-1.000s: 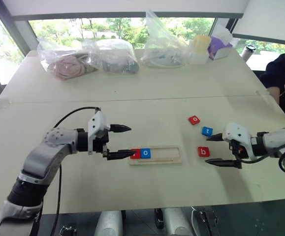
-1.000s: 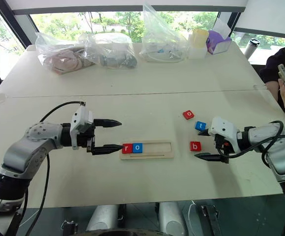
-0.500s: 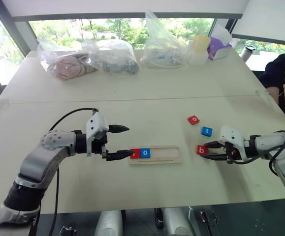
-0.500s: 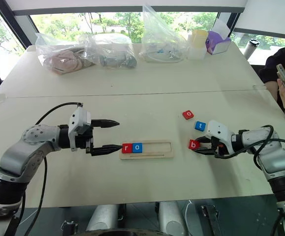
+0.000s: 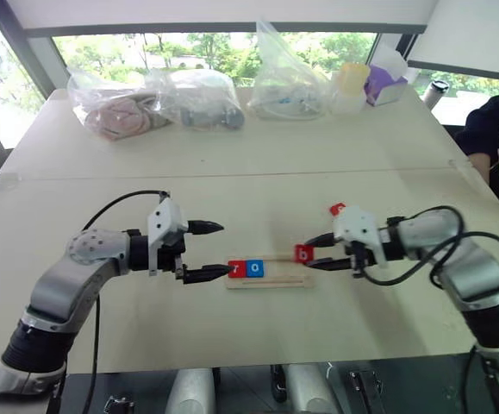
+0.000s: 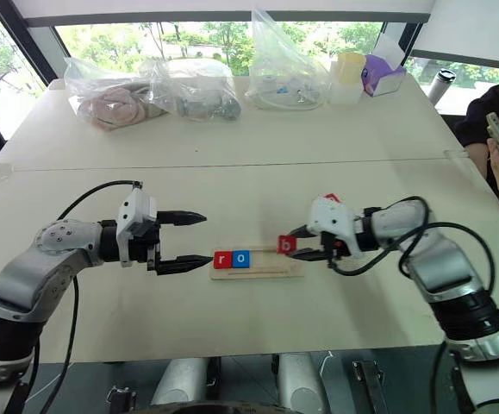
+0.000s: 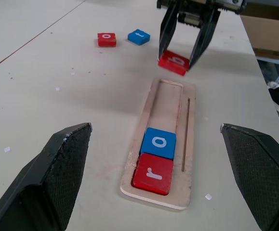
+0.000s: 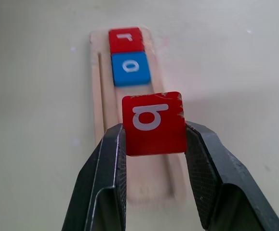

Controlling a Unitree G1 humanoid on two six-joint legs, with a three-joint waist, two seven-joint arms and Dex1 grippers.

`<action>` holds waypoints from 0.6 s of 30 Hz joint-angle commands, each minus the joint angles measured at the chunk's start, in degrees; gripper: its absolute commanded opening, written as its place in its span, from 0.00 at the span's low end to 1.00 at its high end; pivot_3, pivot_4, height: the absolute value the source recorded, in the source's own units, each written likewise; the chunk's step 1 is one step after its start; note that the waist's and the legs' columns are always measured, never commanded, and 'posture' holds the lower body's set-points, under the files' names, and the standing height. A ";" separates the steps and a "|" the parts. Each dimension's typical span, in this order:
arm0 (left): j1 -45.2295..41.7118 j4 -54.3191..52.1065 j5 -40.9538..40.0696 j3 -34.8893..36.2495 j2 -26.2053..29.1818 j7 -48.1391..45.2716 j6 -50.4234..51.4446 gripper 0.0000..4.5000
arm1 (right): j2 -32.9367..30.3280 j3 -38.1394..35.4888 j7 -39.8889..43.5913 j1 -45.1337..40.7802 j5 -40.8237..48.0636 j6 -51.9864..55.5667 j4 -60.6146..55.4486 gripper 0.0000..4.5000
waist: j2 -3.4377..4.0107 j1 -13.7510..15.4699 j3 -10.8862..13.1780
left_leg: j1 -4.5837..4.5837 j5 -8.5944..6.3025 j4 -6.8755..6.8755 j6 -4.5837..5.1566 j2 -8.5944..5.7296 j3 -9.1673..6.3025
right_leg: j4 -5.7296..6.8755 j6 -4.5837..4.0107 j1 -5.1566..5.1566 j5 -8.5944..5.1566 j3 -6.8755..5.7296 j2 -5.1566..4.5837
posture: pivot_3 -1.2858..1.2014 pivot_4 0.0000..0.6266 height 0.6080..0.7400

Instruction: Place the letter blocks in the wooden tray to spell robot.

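Observation:
The wooden tray (image 5: 288, 274) lies in the middle of the table, with a red r block (image 5: 237, 269) and a blue o block (image 5: 255, 268) at its left end. My right gripper (image 5: 309, 254) is shut on the red b block (image 8: 153, 122) and holds it just above the tray's right end. My left gripper (image 5: 223, 249) stands open at the tray's left end with nothing between its fingers (image 7: 57, 178). A red o block (image 7: 106, 39) and a blue t block (image 7: 139, 36) lie on the table beyond the tray.
Plastic bags (image 5: 154, 99) with contents, a yellow cup (image 5: 352, 79) and a purple box (image 5: 385, 82) line the table's far side. A person (image 5: 495, 129) sits at the right edge holding a phone.
My right gripper shut on the red b block, lifted it and carried it left to the tray's right end. The left arm drew back slightly to the left.

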 commanded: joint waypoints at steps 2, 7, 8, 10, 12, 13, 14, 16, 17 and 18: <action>1.08 -3.16 -1.55 1.87 1.13 -0.37 0.04 1.00 | 1.87 2.40 -1.46 -2.18 -1.85 0.72 -0.89 0.25 | 0.00 -0.03 0.00 | 0.00 0.00 0.02 0.00 0.00 0.00 | 0.00 -0.11 0.00 0.07 0.00 0.00 | 0.52 0.24 1.00; 2.49 -4.71 -2.69 2.61 2.79 -1.23 0.20 1.00 | 3.82 4.87 -1.91 -2.69 -2.76 1.61 -1.06 0.25 | 0.01 -0.07 0.00 | 0.02 0.00 0.01 0.00 0.02 -0.02 | 0.06 -0.12 -0.01 0.07 -0.01 0.03 | 0.52 0.24 1.00; 2.64 -4.84 -2.84 2.65 3.08 -1.39 0.15 1.00 | 4.09 5.11 -2.10 -2.67 -2.94 1.66 -1.06 0.25 | 0.01 -0.07 0.00 | 0.02 0.00 0.01 0.00 0.02 -0.02 | 0.07 -0.12 -0.02 0.07 -0.01 0.04 | 0.52 0.24 1.00; 2.91 -5.00 -2.91 2.70 3.36 -1.56 -0.05 1.00 | 4.59 5.49 -2.48 -2.49 -3.10 2.11 -1.26 0.25 | 0.00 -0.04 -0.01 | 0.02 0.00 0.02 0.00 0.02 -0.01 | 0.08 -0.12 -0.02 0.07 -0.01 0.04 | 0.52 0.24 1.00; 3.07 -4.90 -2.66 2.57 3.57 -1.65 -0.41 1.00 | 4.64 6.08 -2.37 -2.07 -3.15 2.39 -1.76 0.25 | 0.00 -0.03 -0.01 | 0.02 0.00 0.03 0.00 0.02 -0.01 | 0.08 -0.12 -0.01 0.07 -0.01 0.03 | 0.52 0.24 1.00; 3.09 -4.86 -2.51 2.49 3.53 -1.51 -0.60 1.00 | 4.80 6.35 -2.55 -1.87 -3.27 2.26 -1.91 0.25 | 0.00 -0.05 -0.01 | 0.02 0.00 0.03 0.00 0.02 -0.01 | 0.08 -0.12 -0.01 0.07 -0.01 0.03 | 0.52 0.24 1.00; 3.09 -4.82 -2.42 2.45 3.49 -1.41 -0.73 1.00 | 4.91 6.52 -2.72 -1.78 -3.36 2.14 -1.97 0.25 | 0.00 -0.06 -0.01 | 0.02 0.00 0.04 0.00 0.02 -0.01 | 0.08 -0.12 -0.01 0.07 -0.01 0.03 | 0.52 0.24 1.00; 3.10 -4.90 -2.37 2.32 3.43 -1.31 -0.78 1.00 | 5.37 6.82 -3.28 -2.07 -3.79 2.10 -1.57 0.25 | 0.00 -0.06 -0.01 | 0.02 0.01 0.04 0.00 0.02 -0.01 | 0.09 -0.12 -0.01 0.07 -0.01 0.03 | 0.52 0.24 1.00; 3.10 -4.95 -2.35 2.24 3.42 -1.27 -0.79 1.00 | 5.52 6.92 -3.50 -2.23 -4.02 2.14 -1.39 0.25 | 0.00 -0.06 -0.01 | 0.02 0.01 0.04 0.00 0.02 -0.01 | 0.10 -0.12 -0.01 0.07 -0.01 0.03 | 0.52 0.24 1.00; 3.00 -4.74 -1.94 2.02 3.43 -1.31 -1.14 1.00 | 5.72 7.13 -3.73 -2.33 -4.38 1.89 -1.33 0.25 | 0.00 -0.06 -0.01 | 0.03 0.01 0.04 0.00 0.02 -0.01 | 0.10 -0.12 -0.01 0.07 -0.01 0.04 | 0.52 0.24 1.00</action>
